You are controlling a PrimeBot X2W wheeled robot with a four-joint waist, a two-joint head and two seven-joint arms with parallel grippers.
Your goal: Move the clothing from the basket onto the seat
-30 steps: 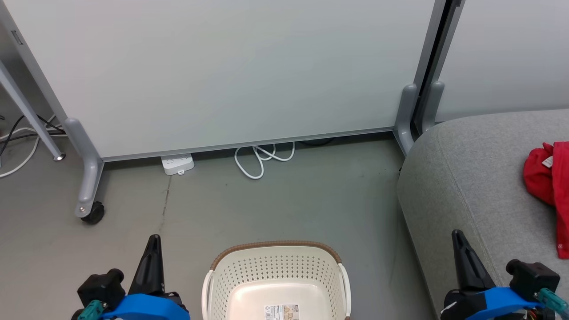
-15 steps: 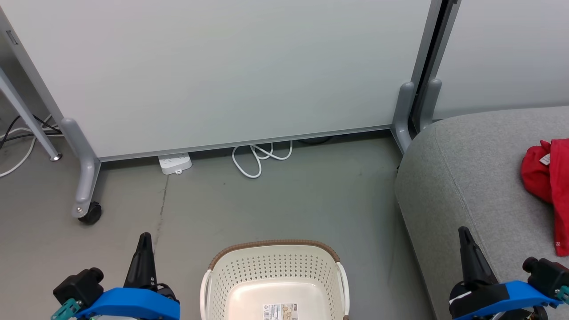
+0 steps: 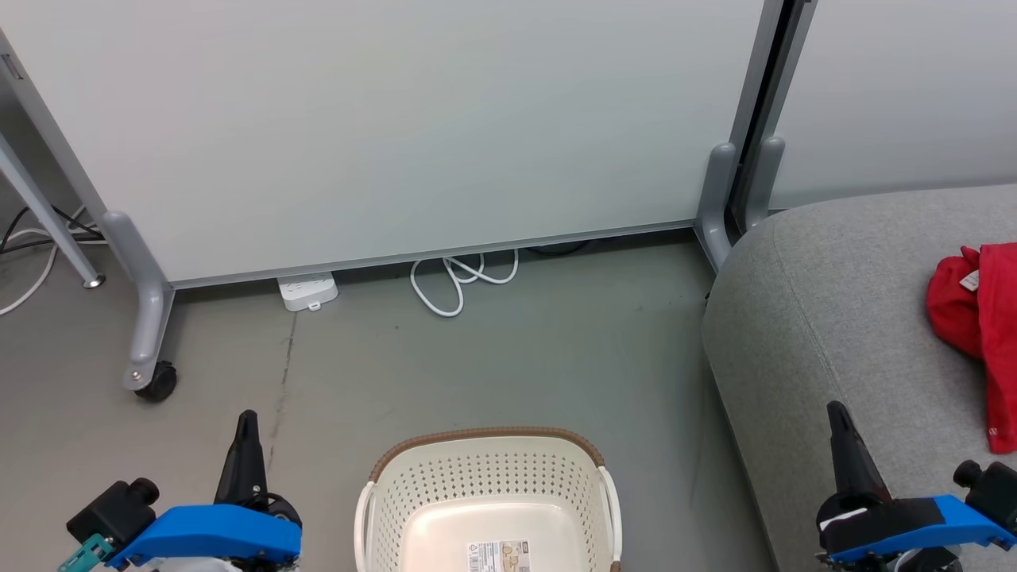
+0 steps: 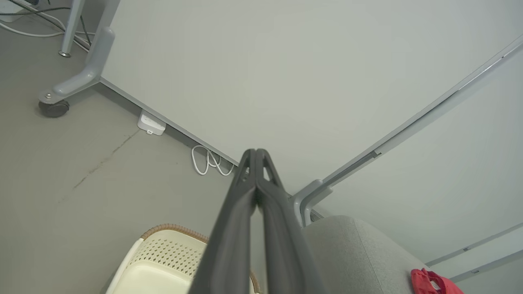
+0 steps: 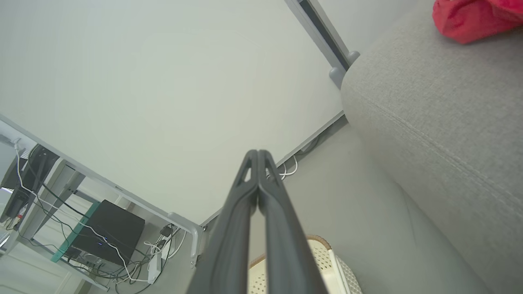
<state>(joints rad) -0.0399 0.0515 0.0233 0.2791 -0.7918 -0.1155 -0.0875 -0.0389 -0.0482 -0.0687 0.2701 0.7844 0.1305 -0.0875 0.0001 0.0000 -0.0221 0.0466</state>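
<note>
Your left gripper (image 3: 247, 421), left of the basket (image 3: 485, 438), and right gripper (image 3: 837, 413), by the seat (image 3: 834, 318)'s left edge, are pinched shut; clothing (image 3: 973, 318) lies far right on the seat, floor (image 3: 556, 357) open ahead.

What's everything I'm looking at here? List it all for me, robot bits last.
basket: one, cream with brown rim, on the floor between the grippers; no clothing inside.
seat: one, grey, right of the basket.
clothing: one heap, red, on the seat's far right; number of pieces unclear.
panels: two, pale grey-white, upright at the back.
power strip: one, white, on the floor at the left panel's base.
cable: one, white, looped beside the power strip.
caster: one, black, under the panel's left foot.
box: one, black, among cables beyond the panel.
left gripper: one, dark fingers shut, lower left.
right gripper: one, dark fingers shut, lower right.
</note>
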